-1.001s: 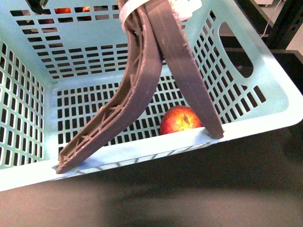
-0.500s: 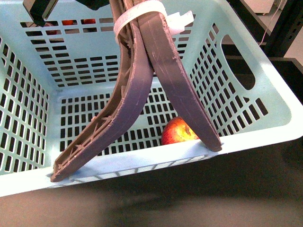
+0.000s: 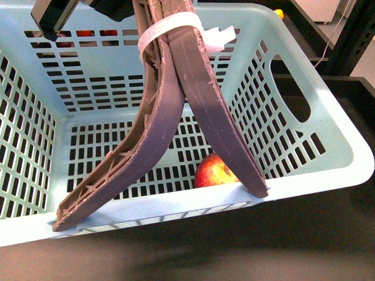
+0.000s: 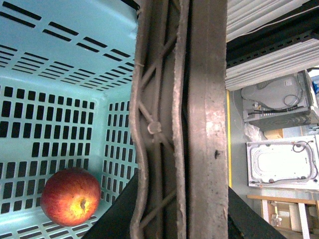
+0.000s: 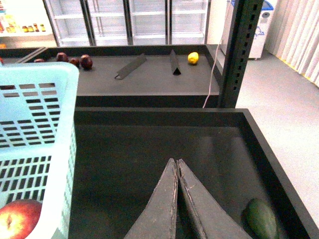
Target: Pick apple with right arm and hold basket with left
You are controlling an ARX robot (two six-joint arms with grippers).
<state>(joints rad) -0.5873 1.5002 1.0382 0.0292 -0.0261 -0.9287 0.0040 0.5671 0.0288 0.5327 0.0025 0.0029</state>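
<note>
Clamped by the left gripper [image 4: 182, 199] above the basket [image 3: 176, 203]: both brown handles [image 3: 158, 117], raised and bound together with a white zip tie [image 3: 176, 24]. Inside the basket, on the slotted floor against the near wall: the apple [image 3: 212, 171]. Outside the basket, over a dark tray [image 5: 149, 139] beside it: the right gripper [image 5: 177, 162], fingers pressed together on nothing. Farther from the basket in that tray, a green fruit [image 5: 261, 219]; beyond, on a dark shelf [image 5: 149, 74], a yellow fruit [image 5: 193, 58] and some dark red fruits [image 5: 85, 61].
</note>
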